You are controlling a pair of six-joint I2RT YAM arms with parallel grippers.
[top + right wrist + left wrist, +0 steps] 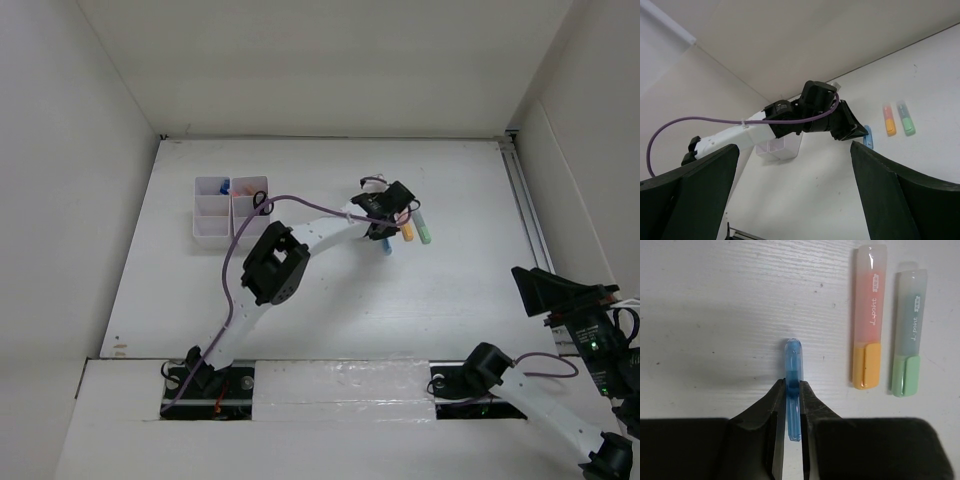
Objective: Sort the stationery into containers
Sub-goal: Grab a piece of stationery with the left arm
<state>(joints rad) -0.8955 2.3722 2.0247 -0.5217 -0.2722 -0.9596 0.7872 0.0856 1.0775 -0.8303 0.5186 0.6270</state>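
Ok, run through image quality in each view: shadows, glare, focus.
Top external: even, soft light, slight glare on the glossy strip at the near edge. Left wrist: sharp; a soft shadow lies left of the blue marker. Right wrist: its own fingers are dark, featureless shapes.

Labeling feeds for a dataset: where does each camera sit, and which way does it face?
Top external: above and behind the robot, looking down on the table; both arms show.
Left wrist: looks down at the table; left pincer shut on the blue marker.
Right wrist: at the table's right, facing the left arm; open right pincer frames it.
Shared: all three show the orange marker.
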